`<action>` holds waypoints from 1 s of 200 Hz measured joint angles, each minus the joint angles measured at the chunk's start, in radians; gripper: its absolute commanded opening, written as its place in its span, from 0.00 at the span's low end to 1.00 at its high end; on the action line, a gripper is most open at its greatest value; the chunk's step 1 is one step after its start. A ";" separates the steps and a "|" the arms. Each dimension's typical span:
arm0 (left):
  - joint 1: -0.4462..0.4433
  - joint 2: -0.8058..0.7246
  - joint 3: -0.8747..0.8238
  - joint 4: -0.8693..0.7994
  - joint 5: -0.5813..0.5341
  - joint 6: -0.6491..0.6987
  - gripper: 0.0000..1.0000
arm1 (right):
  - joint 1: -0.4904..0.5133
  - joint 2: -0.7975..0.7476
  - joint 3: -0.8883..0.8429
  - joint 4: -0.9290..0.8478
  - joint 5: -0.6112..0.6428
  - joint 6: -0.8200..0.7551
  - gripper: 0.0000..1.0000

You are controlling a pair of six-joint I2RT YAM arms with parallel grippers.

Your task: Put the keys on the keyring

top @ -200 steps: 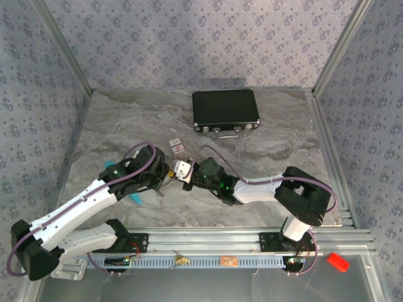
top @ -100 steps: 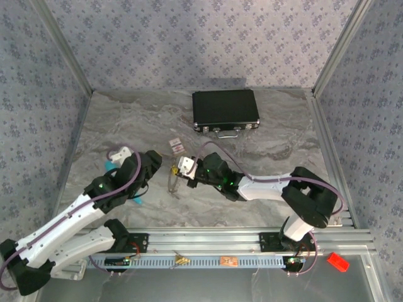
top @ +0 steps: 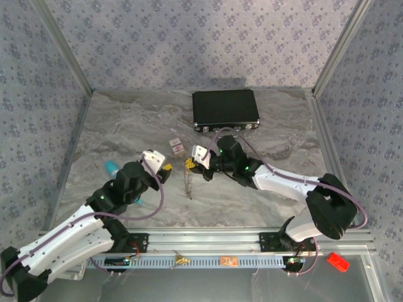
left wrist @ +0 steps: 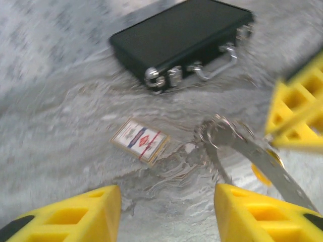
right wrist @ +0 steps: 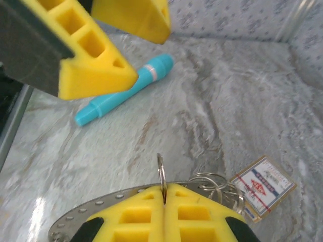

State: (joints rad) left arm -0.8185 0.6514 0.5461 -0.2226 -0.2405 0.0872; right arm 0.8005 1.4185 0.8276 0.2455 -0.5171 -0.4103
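- The right gripper (right wrist: 164,197) has its yellow fingers pressed flat together. They are pinching a thin metal ring seen edge-on, which is part of the keyring (right wrist: 160,174).
- More loops of the keyring bunch up at 3 o'clock from that pinch, and a perforated metal strip (right wrist: 83,214) curves off towards 9 o'clock. The gripper's fingers cover where the two join.
- From the left wrist the keyring is a blurred grey tangle, and I cannot count its pieces.
- A small yellow rounded bit peeks out from under the strip there and looks like the head of the key (left wrist: 261,175). Its blade is hidden, and I cannot tell whether it is threaded on the ring.
- The left gripper (left wrist: 166,195) stands with its two fingers well apart and nothing between them. Only the tips show, as the bottom edge of the picture cuts off the rest.
- From above, the left gripper sits at 9 o'clock of the right one, close but not touching it. The strip hangs towards 6 o'clock below the right fingers.
- A red-white-and-blue matchbox (top: 177,146) lies flat on the table (top: 113,119) at 11 o'clock of the right gripper. Its print is unreadable.
- A black case (top: 225,110) lies shut at 12 o'clock, near the back wall.
- A teal pen (top: 111,167) lies at 9 o'clock of the left gripper. From above, the left arm (top: 94,207) covers most of it.
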 measured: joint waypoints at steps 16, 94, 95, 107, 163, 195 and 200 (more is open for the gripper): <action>0.000 -0.010 -0.027 0.023 0.109 0.169 0.35 | -0.005 -0.013 0.058 -0.133 -0.041 -0.054 0.00; 0.000 0.065 -0.121 0.183 0.377 0.444 0.31 | 0.005 -0.033 0.136 -0.471 -0.085 -0.265 0.00; 0.000 0.066 -0.121 0.185 0.381 0.444 0.31 | 0.006 -0.033 0.136 -0.474 -0.085 -0.266 0.00; 0.000 0.076 -0.121 0.202 0.408 0.443 0.30 | 0.010 -0.033 0.146 -0.508 -0.081 -0.289 0.00; 0.000 0.116 -0.121 0.236 0.495 0.394 0.20 | 0.027 -0.033 0.187 -0.566 -0.072 -0.343 0.00; 0.000 0.130 -0.121 0.252 0.509 0.374 0.15 | 0.043 -0.033 0.197 -0.577 -0.058 -0.358 0.00; 0.000 0.131 -0.121 0.252 0.510 0.372 0.14 | 0.045 -0.033 0.198 -0.579 -0.056 -0.359 0.00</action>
State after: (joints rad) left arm -0.8185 0.7822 0.4252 0.0296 0.2699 0.4587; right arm 0.8452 1.3853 1.0260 -0.3332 -0.5728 -0.7692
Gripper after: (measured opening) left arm 0.158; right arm 0.051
